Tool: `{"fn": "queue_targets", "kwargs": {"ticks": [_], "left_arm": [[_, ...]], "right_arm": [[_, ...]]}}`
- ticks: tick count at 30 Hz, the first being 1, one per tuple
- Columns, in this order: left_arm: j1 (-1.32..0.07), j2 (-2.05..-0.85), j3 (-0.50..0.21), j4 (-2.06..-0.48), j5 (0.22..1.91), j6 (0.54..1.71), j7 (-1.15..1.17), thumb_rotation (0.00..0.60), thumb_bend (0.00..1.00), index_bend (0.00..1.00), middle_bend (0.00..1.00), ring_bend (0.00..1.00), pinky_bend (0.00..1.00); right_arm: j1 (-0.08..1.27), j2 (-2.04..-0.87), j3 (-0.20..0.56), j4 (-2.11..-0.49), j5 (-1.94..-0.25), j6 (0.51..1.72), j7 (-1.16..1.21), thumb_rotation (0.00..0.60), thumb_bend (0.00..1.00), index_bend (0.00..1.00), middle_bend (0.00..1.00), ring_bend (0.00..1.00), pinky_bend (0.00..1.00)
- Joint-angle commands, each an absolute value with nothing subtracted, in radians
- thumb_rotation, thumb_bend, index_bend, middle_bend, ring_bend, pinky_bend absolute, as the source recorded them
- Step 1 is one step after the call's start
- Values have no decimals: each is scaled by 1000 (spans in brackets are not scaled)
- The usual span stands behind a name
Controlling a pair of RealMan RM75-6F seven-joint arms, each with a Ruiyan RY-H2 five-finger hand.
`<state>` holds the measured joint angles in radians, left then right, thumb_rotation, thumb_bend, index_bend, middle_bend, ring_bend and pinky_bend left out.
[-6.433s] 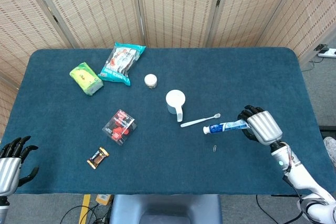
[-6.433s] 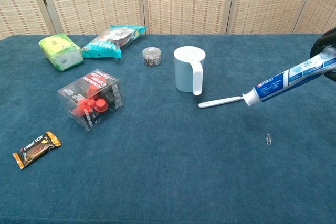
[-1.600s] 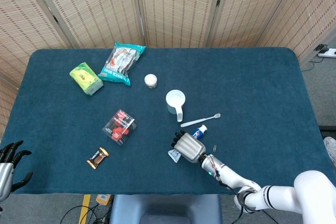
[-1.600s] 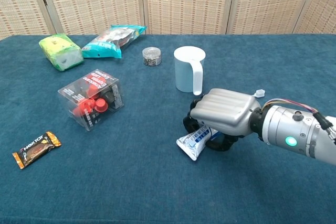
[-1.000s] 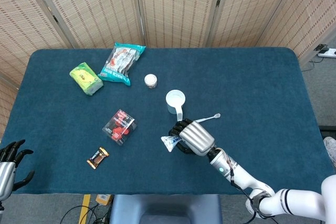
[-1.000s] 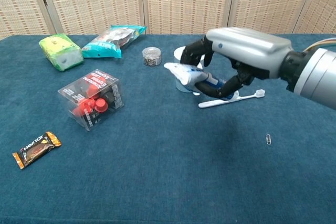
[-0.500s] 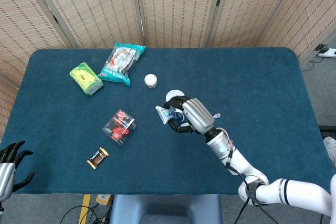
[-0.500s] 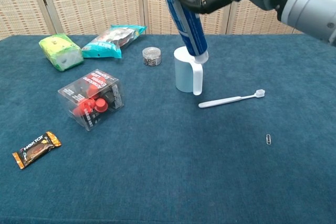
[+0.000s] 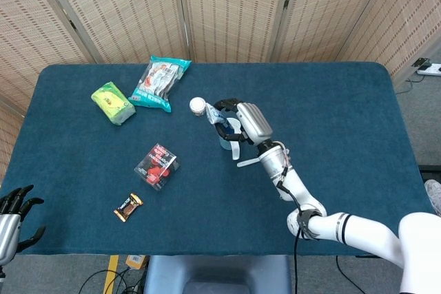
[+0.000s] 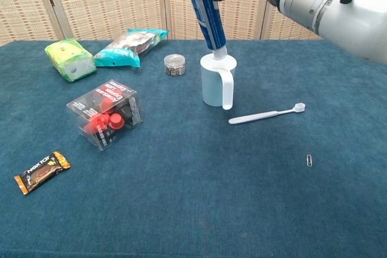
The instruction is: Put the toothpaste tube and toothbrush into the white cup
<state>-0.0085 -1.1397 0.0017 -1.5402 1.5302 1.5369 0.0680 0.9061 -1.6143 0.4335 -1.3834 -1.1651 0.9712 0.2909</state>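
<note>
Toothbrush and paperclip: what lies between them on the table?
Nothing: in the chest view only bare blue cloth runs from the toothbrush to the paperclip.

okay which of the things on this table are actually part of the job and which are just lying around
Part of the job:
toothpaste tube, held cap-down over the cup by the right robot hand
white cup
toothbrush, lying on the table

Just lying about:
green packet
teal snack bag
small jar
clear box with red pieces
snack bar
paper clip
</note>
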Motion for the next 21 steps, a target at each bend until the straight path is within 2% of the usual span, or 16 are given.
{"fn": "queue_targets", "kwargs": {"ticks": [1,11,21], "left_arm": [[-8,-1141,2,-1539,1528,1535,67,600,310,349,145,124,195],[-7,-1141,0,-1533,1515,1527,63,600,310,349,146,124,195],[-7,-1145,3,-1530,1512,1519,65,600,311,349,146,124,194]], "right_arm": [[939,-1654,451,-1314,-1138,929,327,600,397,772,531,332,329],[977,-1728,449,-1149,-1145,890,393,600,376,772,532,332,310],[975,-1766,442,-1054,-1151,864,479,600,369,772,531,331,295]]}}
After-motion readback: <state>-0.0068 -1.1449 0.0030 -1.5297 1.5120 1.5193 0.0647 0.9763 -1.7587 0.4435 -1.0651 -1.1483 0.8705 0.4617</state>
